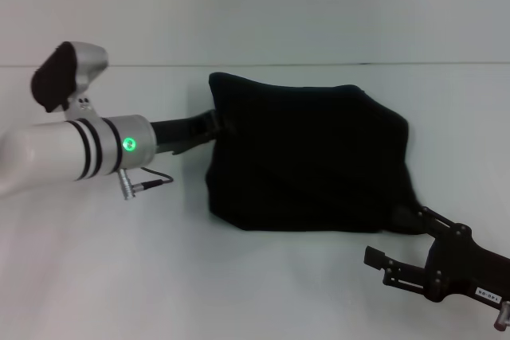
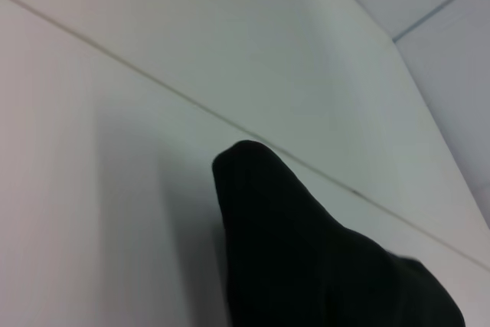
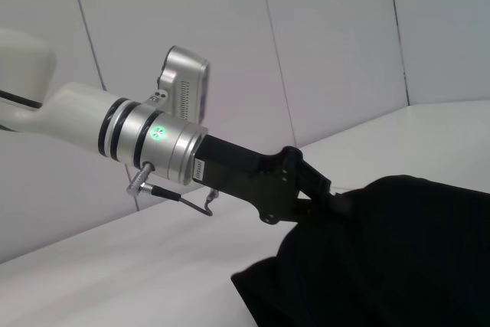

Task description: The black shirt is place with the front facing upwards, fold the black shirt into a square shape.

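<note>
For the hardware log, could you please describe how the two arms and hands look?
The left arm is white with black bands, a silver wrist, a green light, a thin cable and a black left hand. The right hand is black, with a small white label.

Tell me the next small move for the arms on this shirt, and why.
Probably carry the left gripper toward the left, pulling the shirt along by its held edge. It is clamped on the left edge of the black shirt, which sits bunched and lifted, not flat. The right gripper is by the near right corner, its jaws wide open.
</note>
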`<action>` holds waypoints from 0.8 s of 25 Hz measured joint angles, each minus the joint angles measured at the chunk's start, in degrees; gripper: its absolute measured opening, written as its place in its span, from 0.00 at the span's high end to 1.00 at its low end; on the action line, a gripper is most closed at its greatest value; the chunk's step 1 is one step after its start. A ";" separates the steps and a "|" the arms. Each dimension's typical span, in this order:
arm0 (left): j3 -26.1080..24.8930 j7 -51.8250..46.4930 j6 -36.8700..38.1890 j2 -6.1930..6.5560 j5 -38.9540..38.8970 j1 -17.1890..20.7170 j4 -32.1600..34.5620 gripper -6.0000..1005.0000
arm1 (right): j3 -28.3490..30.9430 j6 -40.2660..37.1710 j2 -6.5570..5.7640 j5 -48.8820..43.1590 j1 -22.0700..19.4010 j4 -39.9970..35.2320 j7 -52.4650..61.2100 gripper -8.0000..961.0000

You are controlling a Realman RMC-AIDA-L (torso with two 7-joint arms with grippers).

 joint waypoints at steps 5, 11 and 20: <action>-2.73 0.81 -0.50 0.72 -0.02 1.27 0.09 0.92 | -0.01 0.05 0.00 0.15 0.12 0.00 -0.02 0.02; -3.16 1.22 -0.36 0.73 -0.02 2.52 0.09 0.92 | -0.01 0.11 0.00 0.24 0.18 0.00 -0.03 0.02; -3.62 1.95 2.08 0.26 0.00 3.25 0.67 0.92 | -0.01 0.14 0.00 0.15 0.22 0.00 0.10 0.02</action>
